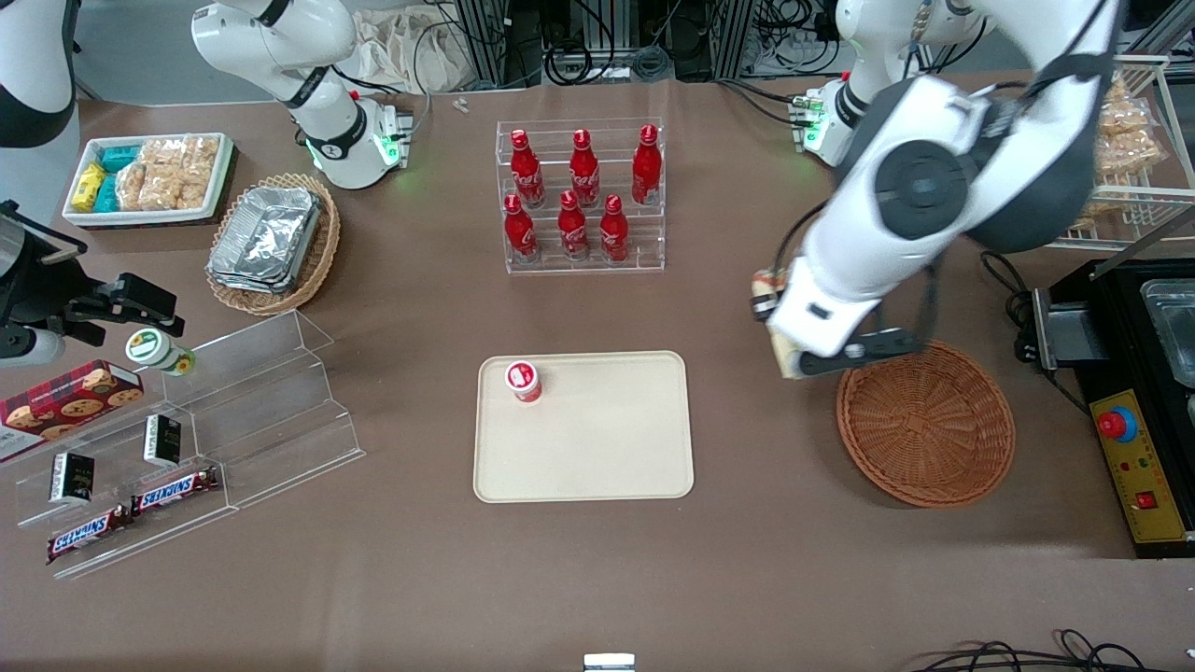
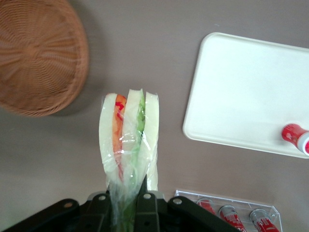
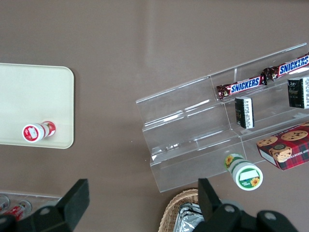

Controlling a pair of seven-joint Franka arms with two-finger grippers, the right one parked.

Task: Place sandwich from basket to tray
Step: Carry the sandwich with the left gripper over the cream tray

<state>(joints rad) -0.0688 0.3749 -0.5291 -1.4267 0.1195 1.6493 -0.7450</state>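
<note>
Left gripper [image 2: 129, 205] clamped on wrapped triangular sandwich [image 2: 128, 140], lifted clear of round reddish-brown wicker basket [image 1: 924, 425]; cream rectangular plastic tray [image 1: 597, 457] not yet reached, placing left

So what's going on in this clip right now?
The left arm's gripper is shut on the wrapped sandwich, holding it in the air above the table between the basket and the tray. The basket is empty. The tray holds only a small red bottle; the sandwich is not yet over it.
</note>
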